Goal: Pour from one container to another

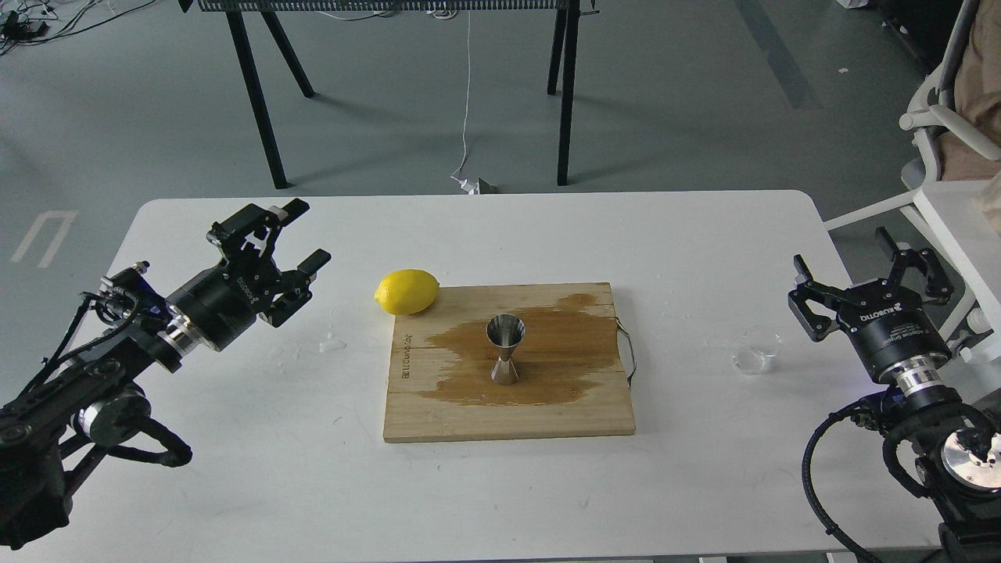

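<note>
Shiny steel jigger (504, 349), clear glass cup (757, 351), wet-stained wooden board (508, 407), matt white table (469, 500), glossy lemon (407, 292)

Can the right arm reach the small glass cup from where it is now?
Probably yes. The right gripper is open and holds nothing, and the glass cup stands alone on the white table just to its left, upright. Nothing lies between them; the cutting board is further left.

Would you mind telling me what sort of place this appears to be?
Probably a robotics lab or test workspace: a white table on bare grey floor, black trestle legs, a trailing white cable and an office chair.
</note>
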